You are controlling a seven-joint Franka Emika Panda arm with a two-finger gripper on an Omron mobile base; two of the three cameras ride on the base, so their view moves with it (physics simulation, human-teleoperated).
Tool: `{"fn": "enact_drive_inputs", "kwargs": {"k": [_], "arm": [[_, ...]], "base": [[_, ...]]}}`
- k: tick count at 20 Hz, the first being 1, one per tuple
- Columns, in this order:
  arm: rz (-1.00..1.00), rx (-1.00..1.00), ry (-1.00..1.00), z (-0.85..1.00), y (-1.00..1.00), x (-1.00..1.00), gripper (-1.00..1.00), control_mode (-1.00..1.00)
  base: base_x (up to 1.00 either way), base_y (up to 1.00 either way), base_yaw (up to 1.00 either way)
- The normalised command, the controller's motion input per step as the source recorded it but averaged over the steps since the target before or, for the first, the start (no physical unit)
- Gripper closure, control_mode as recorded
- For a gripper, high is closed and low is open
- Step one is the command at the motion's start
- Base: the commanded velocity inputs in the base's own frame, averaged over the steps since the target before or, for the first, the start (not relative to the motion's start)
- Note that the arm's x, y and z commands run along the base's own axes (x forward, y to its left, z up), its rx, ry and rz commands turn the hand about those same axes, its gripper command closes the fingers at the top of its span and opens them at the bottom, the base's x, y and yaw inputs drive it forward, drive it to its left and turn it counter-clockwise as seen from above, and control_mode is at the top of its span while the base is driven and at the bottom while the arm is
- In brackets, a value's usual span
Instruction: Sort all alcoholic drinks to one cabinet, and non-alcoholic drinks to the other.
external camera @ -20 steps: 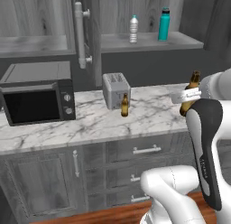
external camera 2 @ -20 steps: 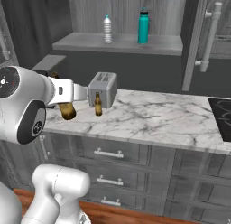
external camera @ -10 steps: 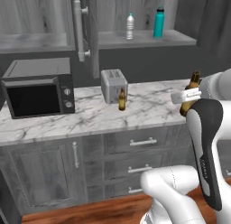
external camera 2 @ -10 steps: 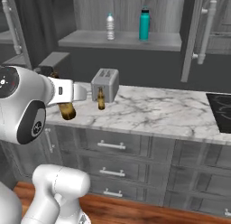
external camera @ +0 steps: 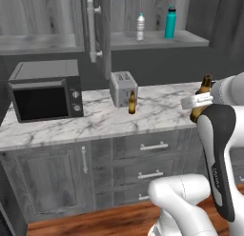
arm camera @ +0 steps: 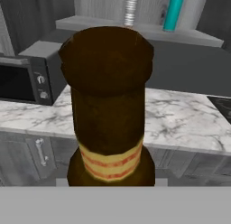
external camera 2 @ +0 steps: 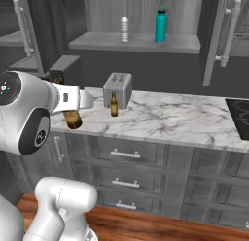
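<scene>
Using the silver two-slot toaster [external camera: 122,88] on the white marble counter [external camera: 95,121] as the anchor: left of it sits the black boxy microwave [external camera: 44,90]. Just in front of it is one small amber-brown glass beer bottle [external camera: 132,103], upright. Above it, on the open dark grey cabinet's shelf [external camera: 157,40], stand the clear ribbed water bottle [external camera: 140,26] and the teal flask with dark cap [external camera: 170,22]. Way right of it, the gripper [external camera: 196,102] is pinching the second amber beer bottle [external camera: 202,99], off the counter.
</scene>
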Motion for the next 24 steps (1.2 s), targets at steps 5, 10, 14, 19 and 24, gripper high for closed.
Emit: {"fn": "enact_drive_inputs", "kwargs": {"k": [5,10,14,19,24], "arm": [[0.00,0.00,0.00,0.00,0.00,0.00,1.00,1.00],[0.00,0.00,0.00,0.00,0.00,0.00,1.00,1.00],[0.00,0.00,0.00,0.00,0.00,0.00,1.00,1.00],[0.00,0.00,0.00,0.00,0.00,0.00,1.00,1.00],[0.00,0.00,0.00,0.00,0.00,0.00,1.00,1.00]], "base": [[-0.26,0.40,-0.01],[-0.23,0.40,-0.01],[-0.21,0.42,-0.01],[-0.21,0.42,-0.01],[-0.20,0.41,-0.01]]}}
